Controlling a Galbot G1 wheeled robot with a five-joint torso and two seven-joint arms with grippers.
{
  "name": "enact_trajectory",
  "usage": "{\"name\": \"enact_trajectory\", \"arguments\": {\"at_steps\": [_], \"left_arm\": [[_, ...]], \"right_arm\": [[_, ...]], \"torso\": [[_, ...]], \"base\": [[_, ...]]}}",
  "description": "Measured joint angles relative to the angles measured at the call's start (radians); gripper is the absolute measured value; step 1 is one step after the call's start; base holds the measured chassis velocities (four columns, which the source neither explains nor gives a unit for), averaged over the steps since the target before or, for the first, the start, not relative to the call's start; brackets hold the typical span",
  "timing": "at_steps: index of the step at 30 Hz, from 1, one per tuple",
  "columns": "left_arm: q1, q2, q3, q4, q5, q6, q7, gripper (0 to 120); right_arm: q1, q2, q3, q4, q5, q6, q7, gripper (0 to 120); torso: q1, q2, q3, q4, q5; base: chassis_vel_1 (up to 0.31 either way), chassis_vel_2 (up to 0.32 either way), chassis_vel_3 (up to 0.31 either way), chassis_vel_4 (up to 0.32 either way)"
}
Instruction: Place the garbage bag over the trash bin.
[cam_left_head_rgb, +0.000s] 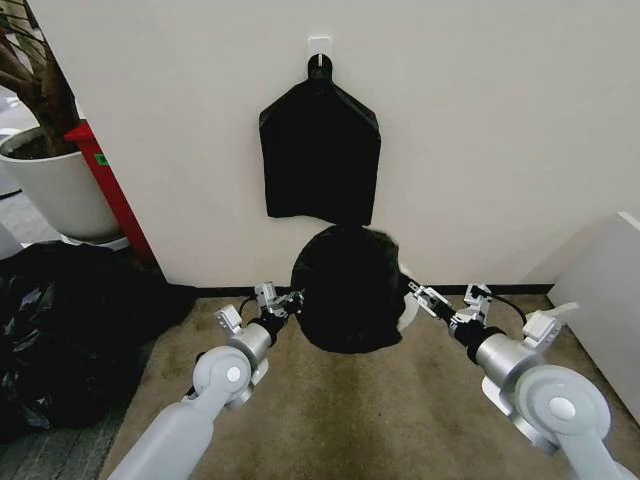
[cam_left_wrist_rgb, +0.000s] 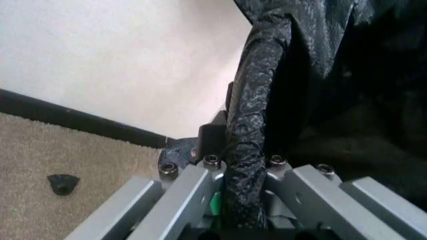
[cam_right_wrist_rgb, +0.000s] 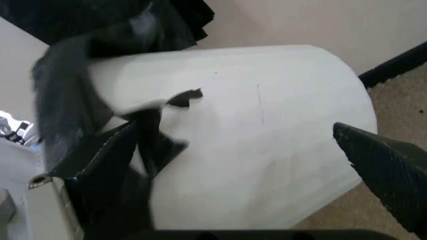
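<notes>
Risk first: film slipping out of the left tool (cam_left_head_rgb: 285, 302), which pinches a twisted rope of the garbage bag (cam_left_head_rgb: 345, 290) between narrow jaws; the left wrist view shows that bunched strand running straight through the clamp, so any extra pull could tear or strip it. Right tool (cam_left_head_rgb: 424, 297) sits at 3 o'clock of the trash bin (cam_left_head_rgb: 409, 310); the right wrist view shows one dark finger (cam_right_wrist_rgb: 383, 170) well off the white bin and black film bunched at the other side, so it reads as wide, but I cannot tell whether it holds any bag. If that side lets go, the mouth collapses toward 9 o'clock and the bin, light and on carpet (cam_left_head_rgb: 350, 410), may tip or slide.

Bag: thin, glossy, crinkled black plastic, its open mouth folded over the rim of the bin, which stands on the floor against the wall at 12 o'clock of the robot. Bin: smooth white plastic, round, slightly tapered. Flat black bundle (cam_left_head_rgb: 320, 150) hangs from a white hook (cam_left_head_rgb: 319, 48) above, apart from the bag. Heap of black bags (cam_left_head_rgb: 70, 330) at 9 o'clock.
</notes>
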Motion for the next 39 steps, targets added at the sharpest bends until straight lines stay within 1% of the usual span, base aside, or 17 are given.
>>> {"name": "enact_trajectory", "arguments": {"at_steps": [15,18,21,24,26,28,30,32,34,36,39], "left_arm": [[0.002,0.003,0.004,-0.021,-0.006,0.002,-0.008,2],[0.002,0.003,0.004,-0.021,-0.006,0.004,-0.012,2],[0.001,-0.001,0.007,-0.013,0.012,0.017,-0.035,2],[-0.001,-0.005,0.019,-0.002,0.036,0.052,-0.098,2],[-0.001,-0.006,0.021,-0.001,0.040,0.059,-0.109,2],[-0.002,-0.008,0.030,0.000,0.051,0.106,-0.185,2],[-0.004,-0.007,0.034,-0.002,0.050,0.153,-0.245,2],[-0.005,-0.008,0.044,-0.002,0.049,0.202,-0.307,2],[-0.006,-0.009,0.046,-0.002,0.048,0.209,-0.318,2],[-0.017,-0.019,0.059,0.004,0.039,0.239,-0.370,2],[-0.039,-0.031,0.093,0.012,0.033,0.266,-0.425,2]], "right_arm": [[-0.001,0.010,-0.020,-0.051,-0.063,0.007,-0.020,100],[-0.003,0.011,-0.010,-0.034,-0.045,0.008,-0.010,100],[-0.009,0.016,0.012,0.008,0.020,0.003,0.031,100],[-0.023,0.018,0.039,0.028,0.063,-0.015,0.034,100],[-0.026,0.017,0.044,0.029,0.072,-0.019,0.034,100],[-0.042,0.011,0.091,0.030,0.124,-0.046,0.028,100],[-0.053,0.007,0.126,0.031,0.141,-0.054,0.009,100],[-0.056,0.002,0.176,0.033,0.146,-0.055,-0.006,100],[-0.055,0.002,0.182,0.033,0.147,-0.055,-0.007,100],[-0.047,0.000,0.218,0.033,0.147,-0.053,-0.011,100],[-0.043,0.004,0.233,0.037,0.141,-0.050,-0.012,100]], "torso": [[0.000,0.000,0.000,0.0000,0.0002],[0.000,0.000,0.000,0.0000,0.0000],[0.000,0.000,0.000,-0.0001,0.0001],[0.000,0.000,0.000,0.0000,0.0001],[0.000,0.000,0.000,0.0000,0.0000],[0.000,0.000,0.000,-0.0001,0.0000],[0.000,0.000,0.000,-0.0001,0.0002],[0.000,0.000,0.000,-0.0001,0.0000],[0.000,0.000,0.000,-0.0001,0.0000],[0.000,0.000,0.000,0.0000,0.0002],[0.000,0.000,0.000,0.0000,0.0004]], "base": [[0.000,0.000,0.000,0.000],[0.000,0.000,0.000,0.000],[0.000,0.000,0.000,0.000],[0.000,0.000,0.000,0.000],[0.000,0.000,0.000,0.000],[0.000,0.000,0.000,0.000],[0.000,0.000,0.000,0.000],[0.000,0.000,0.000,0.000],[0.000,0.000,0.000,0.000],[0.000,0.000,0.000,0.000],[0.000,0.000,0.000,0.000]]}}
